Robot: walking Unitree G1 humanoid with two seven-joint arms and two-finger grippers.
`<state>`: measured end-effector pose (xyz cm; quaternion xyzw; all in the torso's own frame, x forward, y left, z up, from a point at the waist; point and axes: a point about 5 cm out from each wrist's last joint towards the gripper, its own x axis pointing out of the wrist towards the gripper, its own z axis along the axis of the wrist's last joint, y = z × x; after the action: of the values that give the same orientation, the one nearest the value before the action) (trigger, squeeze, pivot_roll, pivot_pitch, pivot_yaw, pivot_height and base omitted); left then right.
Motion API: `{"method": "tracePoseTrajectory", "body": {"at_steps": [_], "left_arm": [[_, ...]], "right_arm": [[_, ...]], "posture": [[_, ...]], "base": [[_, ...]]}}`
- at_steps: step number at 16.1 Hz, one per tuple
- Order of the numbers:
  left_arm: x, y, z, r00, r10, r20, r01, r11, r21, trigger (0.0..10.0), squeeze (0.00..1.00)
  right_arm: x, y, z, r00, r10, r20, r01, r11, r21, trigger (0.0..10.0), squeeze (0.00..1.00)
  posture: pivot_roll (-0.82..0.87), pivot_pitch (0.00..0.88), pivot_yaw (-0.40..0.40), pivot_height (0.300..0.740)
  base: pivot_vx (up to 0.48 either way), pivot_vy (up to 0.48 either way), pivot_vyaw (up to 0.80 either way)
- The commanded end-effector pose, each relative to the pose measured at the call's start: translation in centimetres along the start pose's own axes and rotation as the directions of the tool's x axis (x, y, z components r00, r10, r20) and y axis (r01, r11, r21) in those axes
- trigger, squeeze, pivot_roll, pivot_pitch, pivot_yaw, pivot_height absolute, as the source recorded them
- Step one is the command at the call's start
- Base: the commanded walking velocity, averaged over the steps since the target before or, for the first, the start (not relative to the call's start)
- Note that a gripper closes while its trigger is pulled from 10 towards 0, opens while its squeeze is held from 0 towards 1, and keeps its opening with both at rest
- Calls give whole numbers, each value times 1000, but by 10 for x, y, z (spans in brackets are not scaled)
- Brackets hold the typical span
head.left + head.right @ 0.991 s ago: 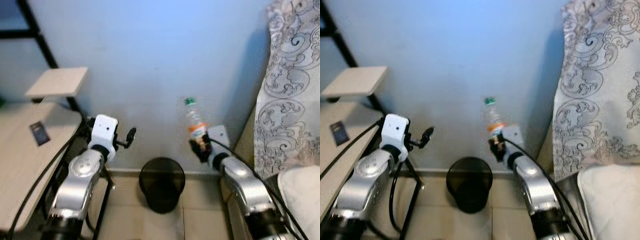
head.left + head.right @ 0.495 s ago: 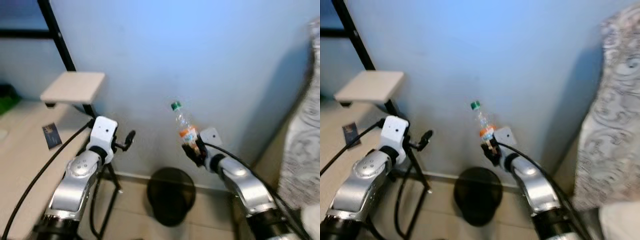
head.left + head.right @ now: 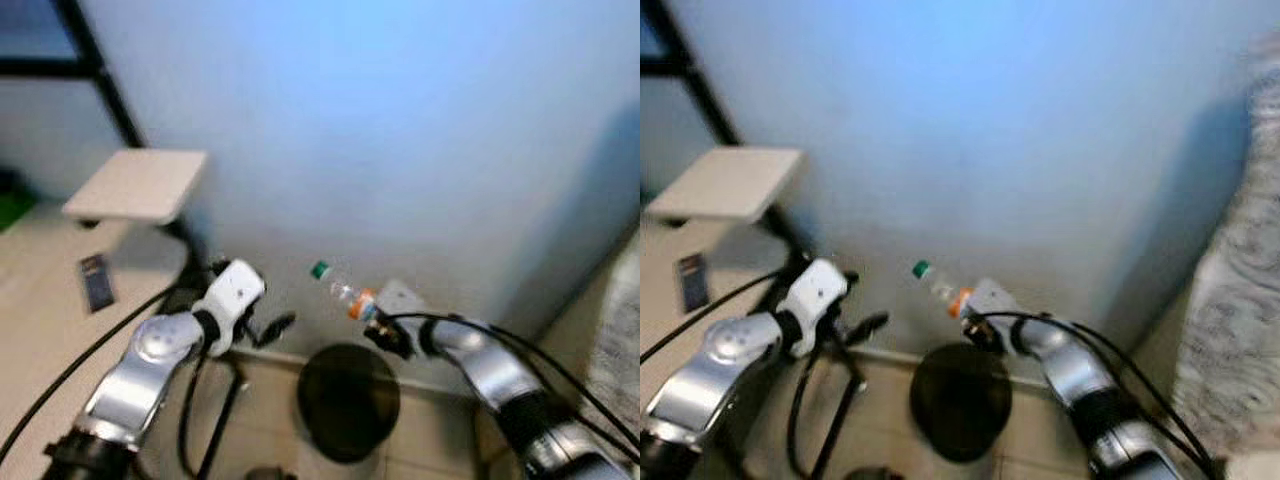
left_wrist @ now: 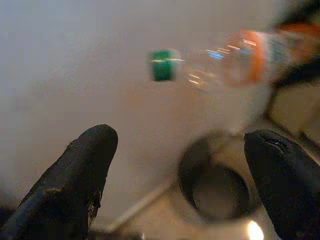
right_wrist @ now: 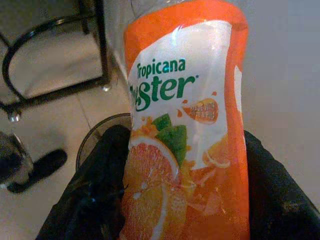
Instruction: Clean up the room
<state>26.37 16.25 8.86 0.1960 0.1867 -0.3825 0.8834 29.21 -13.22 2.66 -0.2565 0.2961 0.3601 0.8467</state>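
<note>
A pale blue wall stood behind a black bin on the tiled floor. To the left of the bin a light worktop carried a small dark card, with a small square shelf on a black frame above it. Nearer the bin, the left end effector hung released, its fingers spread wide and grasping nothing. Just above the bin, the right end effector was clenched around a plastic bottle with an orange label. The bottle lay tilted close to level, its long axis running along the wall, green cap pointing left and slightly up, base in the end effector. A patterned curtain hung right of the bin.
</note>
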Motion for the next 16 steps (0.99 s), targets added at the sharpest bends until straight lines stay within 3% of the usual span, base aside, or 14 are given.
{"method": "tracePoseTrajectory", "body": {"at_steps": [1,3,8,9,10,11,16], "left_arm": [[0,-1,-1,998,-60,-28,61,997,41,10000,0],[-3,-2,-3,987,-145,-62,149,987,63,10000,0],[-3,-1,-5,982,-172,-83,179,980,84,10000,0],[-3,-1,-4,981,-177,-82,183,979,85,10000,0],[-2,-1,-4,981,-177,-80,184,979,86,10000,0],[-2,0,-4,981,-177,-79,183,979,86,10000,0],[-1,0,-4,981,-178,-80,185,979,90,10000,0]], "right_arm": [[3,-2,-7,999,-27,-30,27,1000,-5,10000,0],[14,1,-9,997,-51,-52,53,998,23,10000,0],[22,2,-8,994,-67,-87,65,998,-21,10000,0],[23,1,-9,992,-75,-106,71,997,-43,10000,153],[23,2,-11,990,-72,-120,67,997,-40,10000,941],[24,3,-13,990,-58,-127,55,998,-27,10000,1000],[25,10,-21,987,-26,-157,18,999,-51,10000,1000]], "posture": [[70,0,69,740],[77,0,64,740],[82,0,61,740],[82,0,61,740],[82,0,61,740],[82,0,62,740],[81,0,63,740]], "base": [[0,0,0],[0,0,0],[0,0,0],[0,0,0],[0,0,0],[0,0,0],[0,0,0]]}}
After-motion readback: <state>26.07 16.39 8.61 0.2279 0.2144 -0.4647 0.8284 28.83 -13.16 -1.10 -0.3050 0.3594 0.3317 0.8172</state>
